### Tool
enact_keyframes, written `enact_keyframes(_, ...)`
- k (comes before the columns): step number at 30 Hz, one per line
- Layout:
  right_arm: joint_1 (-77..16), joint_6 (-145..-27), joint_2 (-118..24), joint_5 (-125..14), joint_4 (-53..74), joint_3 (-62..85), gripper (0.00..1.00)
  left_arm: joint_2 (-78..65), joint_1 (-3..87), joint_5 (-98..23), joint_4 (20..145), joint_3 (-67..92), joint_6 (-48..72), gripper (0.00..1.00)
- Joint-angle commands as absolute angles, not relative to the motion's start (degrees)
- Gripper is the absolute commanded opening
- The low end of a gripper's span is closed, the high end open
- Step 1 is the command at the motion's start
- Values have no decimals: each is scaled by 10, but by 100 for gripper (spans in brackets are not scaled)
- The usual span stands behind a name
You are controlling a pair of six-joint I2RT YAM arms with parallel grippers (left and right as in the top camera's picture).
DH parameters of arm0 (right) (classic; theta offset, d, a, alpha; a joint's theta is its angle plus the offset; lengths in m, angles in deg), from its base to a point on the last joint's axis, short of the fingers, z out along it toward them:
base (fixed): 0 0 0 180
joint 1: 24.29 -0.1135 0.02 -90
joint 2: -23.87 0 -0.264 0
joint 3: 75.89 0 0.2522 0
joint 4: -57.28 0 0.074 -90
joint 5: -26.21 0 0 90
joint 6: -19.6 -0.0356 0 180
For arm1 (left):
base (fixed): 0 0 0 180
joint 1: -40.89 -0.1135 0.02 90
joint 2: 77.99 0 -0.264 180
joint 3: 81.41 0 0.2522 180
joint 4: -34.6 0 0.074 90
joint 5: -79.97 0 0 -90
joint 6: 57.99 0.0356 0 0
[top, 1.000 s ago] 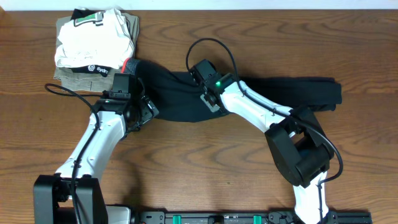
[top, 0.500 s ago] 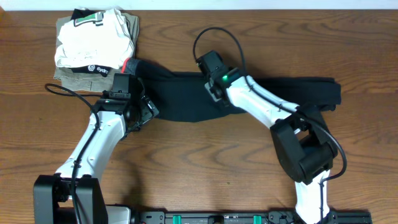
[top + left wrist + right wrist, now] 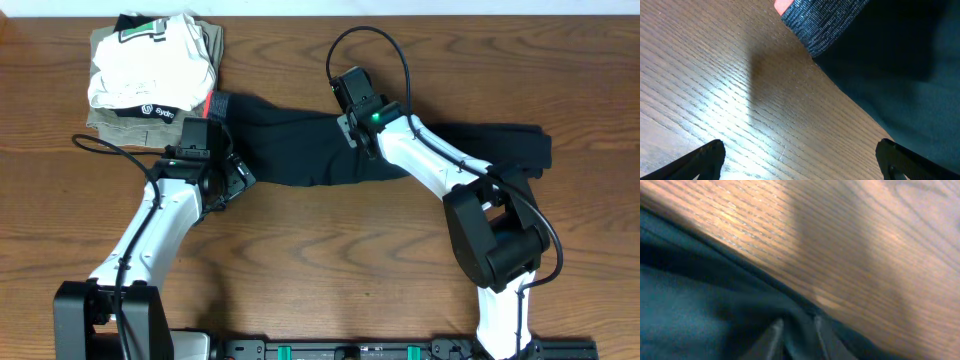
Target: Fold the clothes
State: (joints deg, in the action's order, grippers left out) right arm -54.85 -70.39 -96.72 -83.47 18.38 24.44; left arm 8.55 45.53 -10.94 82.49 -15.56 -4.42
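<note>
Two arms reach over the table (image 3: 330, 260). The clothes (image 3: 290, 150), one pair of black pants, lie flat along the 9-to-3 line, at 12 o'clock of table centre. The grey waistband (image 3: 219, 102), red inside, is at the 9 o'clock end, just beside a folded stack (image 3: 150, 70) at 10 o'clock. Left gripper (image 3: 800, 162): jaws wide apart, empty, above bare wood at 6 o'clock of the waistband. Right gripper (image 3: 798, 336): fingers narrowly parted at a pucker of fabric on the far edge; whether it grips cannot be determined.
</note>
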Motion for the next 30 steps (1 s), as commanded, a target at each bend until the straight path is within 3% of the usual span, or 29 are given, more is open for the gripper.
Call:
enact_keyframes(1,-553,-708,-974,-837,175,256,45,88,453,-107,826,-162,-41,98)
enact_keyframes(3,-552,-722,-974,-865,162,259,53,88,453,-107,826,-162,-25,98)
enact_keyframes(7,-540,-787,-963,-906,94,283,53,84,453,-111,817,-160,5,98)
enact_keyframes(9,-531,-793,-956,-860,61,297,48,75,454,-141,801,-155,39,98)
enact_keyframes(15,-517,-794,-937,-661,1,317,18,51,482,-247,688,-154,134,98)
enact_keyframes(19,-517,-803,-936,-560,-7,316,15,55,512,-246,620,-154,140,98)
enact_keyframes(30,-505,-824,-936,-560,-11,311,16,150,529,-244,443,-154,137,100)
